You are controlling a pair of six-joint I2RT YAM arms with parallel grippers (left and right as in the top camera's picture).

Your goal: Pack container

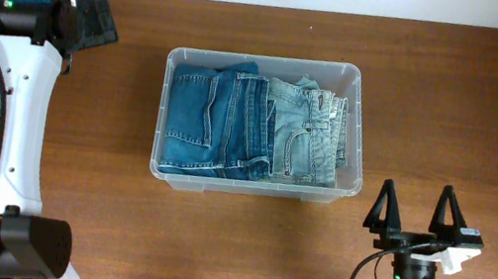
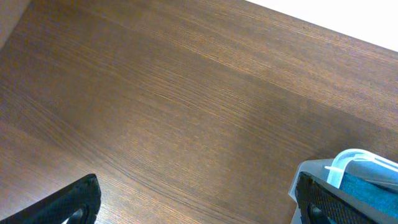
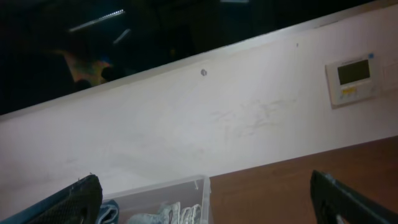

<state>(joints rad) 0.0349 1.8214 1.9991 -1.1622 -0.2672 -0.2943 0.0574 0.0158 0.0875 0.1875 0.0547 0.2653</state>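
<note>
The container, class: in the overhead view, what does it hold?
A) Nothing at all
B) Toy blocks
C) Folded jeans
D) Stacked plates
C: the overhead view shows the container filled side to side with folded jeans, darker blue on the left and paler on the right.

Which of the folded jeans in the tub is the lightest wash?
The jeans at the container's right end: pale, faded blue; the darker jeans lie to their left.
</note>
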